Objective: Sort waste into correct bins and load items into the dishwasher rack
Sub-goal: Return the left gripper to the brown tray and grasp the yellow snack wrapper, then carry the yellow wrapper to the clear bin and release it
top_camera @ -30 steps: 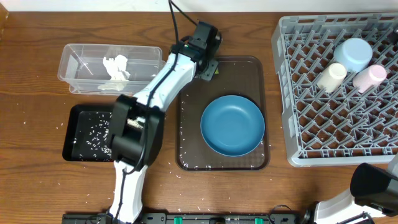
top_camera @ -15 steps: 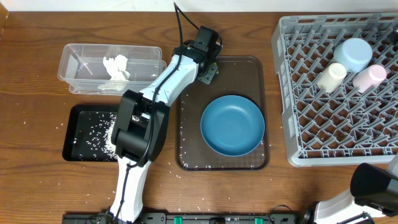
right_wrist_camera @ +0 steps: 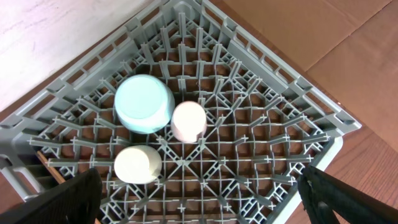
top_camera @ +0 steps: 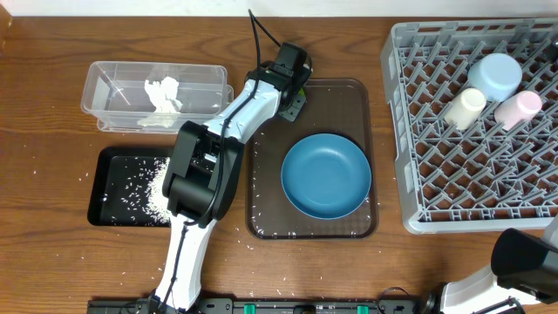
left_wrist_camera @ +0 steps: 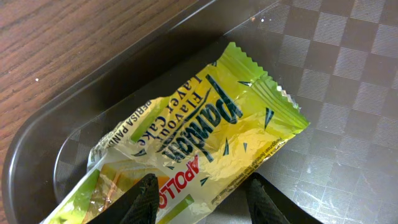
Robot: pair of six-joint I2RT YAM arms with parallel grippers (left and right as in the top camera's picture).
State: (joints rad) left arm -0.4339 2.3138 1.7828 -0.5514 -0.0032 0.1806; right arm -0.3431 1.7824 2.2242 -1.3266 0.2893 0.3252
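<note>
While the yellow-green wrapper (left_wrist_camera: 205,124) lies flat in the far left corner of the brown tray (top_camera: 349,105), the left gripper (left_wrist_camera: 202,180) stands low over its nearer end. Fingers half spread, one overlapping the foil's edge, the other just beside the opposite edge. No crease or lift in the foil, so I judge nothing pinched yet.

Outward from there:
- Clear tub (top_camera: 113,83) just left of the brown tray, crumpled white paper (top_camera: 162,94) inside it. Likely home for the wrapper.
- Black tray (top_camera: 94,187) nearer, holding rice (top_camera: 148,187); stray grains dot the table and the brown tray.
- Medium-blue dish (top_camera: 326,174) sits on the brown tray, not yet racked.
- Rack (top_camera: 462,174) at right holds the light-blue bowl (top_camera: 497,76), cream cup (top_camera: 464,106) and pink cup (top_camera: 518,107), close together at its far side.
- Right gripper (right_wrist_camera: 199,176) hangs over the rack, fingers spread wide, empty.

Risks as I read them:
- Foil is thin and slick on a smooth tray; closing fingers may skate it into the corner wall or bunch it without catching.
- A hold on one edge only could slip out on the way across, dropping the wrapper onto the table or into the rice.
- Pressing down hard for purchase could nudge the brown tray, and the dish with it.
- The tub's rim sits close to the arm's path; a low carry could clip it.
</note>
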